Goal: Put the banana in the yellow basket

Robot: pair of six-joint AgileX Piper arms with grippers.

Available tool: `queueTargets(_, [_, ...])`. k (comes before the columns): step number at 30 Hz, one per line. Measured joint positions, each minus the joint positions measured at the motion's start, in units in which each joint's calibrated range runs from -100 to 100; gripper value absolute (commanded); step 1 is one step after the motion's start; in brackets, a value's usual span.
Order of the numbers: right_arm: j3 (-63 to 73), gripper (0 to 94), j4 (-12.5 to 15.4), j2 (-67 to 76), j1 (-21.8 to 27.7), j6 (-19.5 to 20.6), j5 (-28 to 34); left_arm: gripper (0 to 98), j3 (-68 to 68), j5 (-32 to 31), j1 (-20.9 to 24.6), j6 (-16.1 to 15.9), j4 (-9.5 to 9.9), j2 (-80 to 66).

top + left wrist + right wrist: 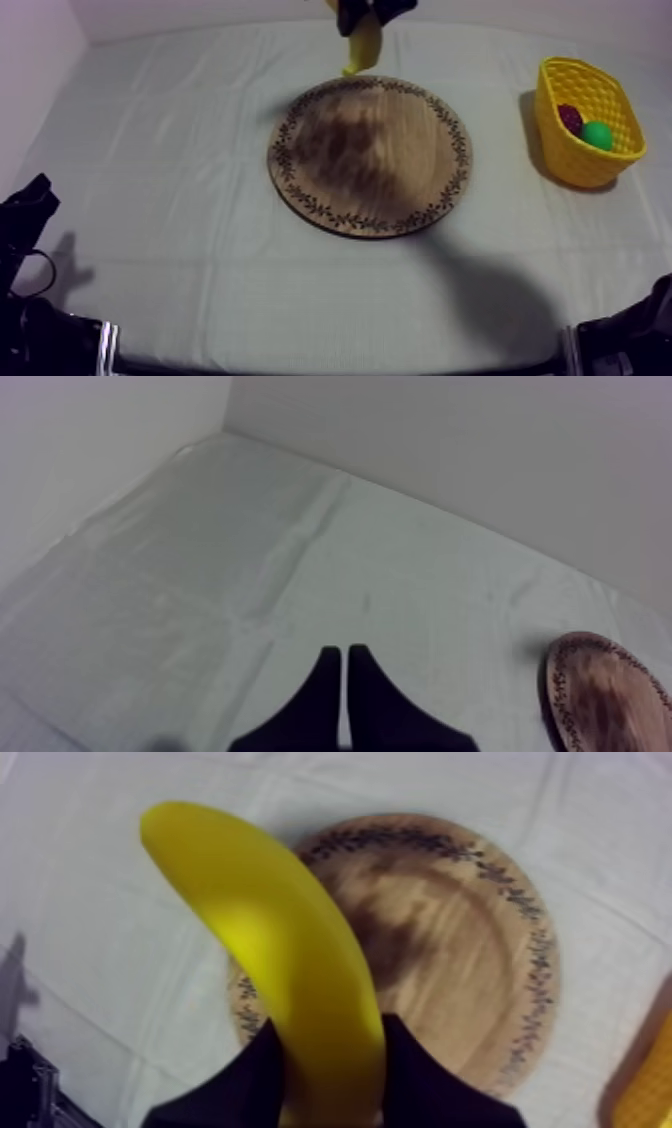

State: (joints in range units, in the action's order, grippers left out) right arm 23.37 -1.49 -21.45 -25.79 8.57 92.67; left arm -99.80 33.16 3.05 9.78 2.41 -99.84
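The yellow banana hangs in the air above the far rim of the round wooden board, with my right gripper shut on its upper end. In the right wrist view the banana runs out from between the black fingers, high over the board. The yellow basket stands at the right of the table with a small red fruit and a green fruit inside. My left gripper rests low at the left, its fingers together as a narrow wedge over bare cloth.
The board's top is bare. The basket's edge shows beside the board in the right wrist view. The board's rim appears beyond my left gripper. Grey-white cloth covers the table around the board. The right arm's shadow falls on the cloth in front of the board.
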Motion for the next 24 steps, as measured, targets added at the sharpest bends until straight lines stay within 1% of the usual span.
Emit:
queueTargets(7, [-6.54, 21.9, -1.07, 5.28, 4.52, -2.87, -0.01, 0.1, 0.0, 0.0, 0.0, 0.0, 0.0, 0.0])
queueTargets(13, [-13.7, 21.9, -2.65, 9.45, 9.2, -5.72, -1.22, 0.1, 0.0, 0.0, 0.0, 0.0, 0.0, 0.0])
queueTargets(19, [-20.63, 22.1, -3.96, 13.28, 14.83, -9.09, -1.73, 0.1, 0.0, 0.0, 0.0, 0.0, 0.0, 0.0])
queueTargets(24, [-24.85, 22.1, -4.96, 14.54, 20.0, -11.46, -4.01, 0.1, 0.0, 0.0, 0.0, 0.0, 0.0, 0.0])
